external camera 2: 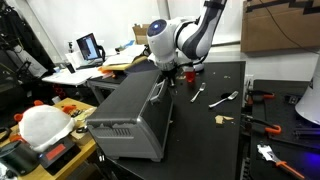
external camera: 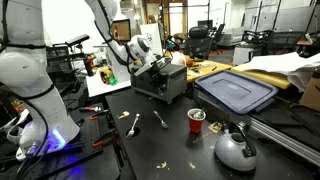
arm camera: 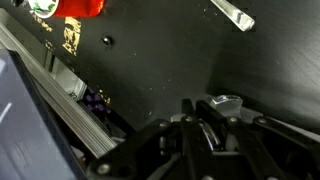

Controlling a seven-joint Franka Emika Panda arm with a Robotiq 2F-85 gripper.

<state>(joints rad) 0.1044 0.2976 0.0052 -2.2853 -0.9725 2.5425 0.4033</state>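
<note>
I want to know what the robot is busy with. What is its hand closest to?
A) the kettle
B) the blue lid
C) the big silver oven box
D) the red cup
C: the gripper hangs right at the handle of the silver oven box, while the red cup, the kettle and the blue lid sit farther off.

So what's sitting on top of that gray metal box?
Nothing; the robot's gripper, jaws close together, is at the handle on the front of the gray box. The gripper itself covers the spot beneath, but it seems to be pinching the handle there.
</note>
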